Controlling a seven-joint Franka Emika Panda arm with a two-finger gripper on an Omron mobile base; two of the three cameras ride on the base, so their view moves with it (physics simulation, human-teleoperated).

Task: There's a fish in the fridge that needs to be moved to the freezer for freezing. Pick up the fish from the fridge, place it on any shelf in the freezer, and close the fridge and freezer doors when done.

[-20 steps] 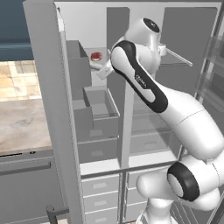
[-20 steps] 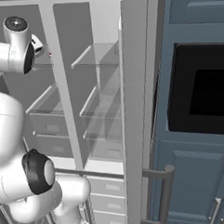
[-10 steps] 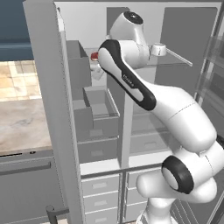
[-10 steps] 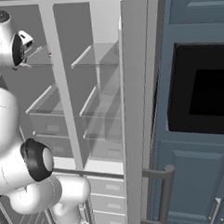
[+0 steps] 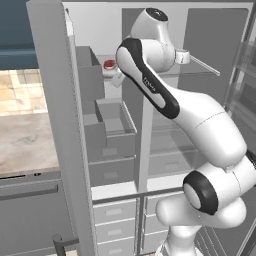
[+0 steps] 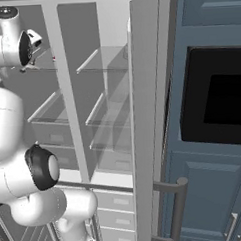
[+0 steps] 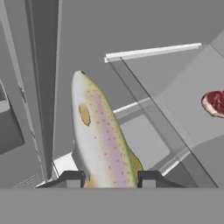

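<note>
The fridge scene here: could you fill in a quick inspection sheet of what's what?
Surface: glass shelf in the freezer, with bins below.
Job's things: fish, speckled, held in front of that shelf; fridge shelves look bare; both doors open.
Clutter: red meat on the glass shelf.
Grippers: gripper shut on the fish.
Cables: nothing seen.
Surroundings: blue cabinets and a dark oven; stone counter.
</note>
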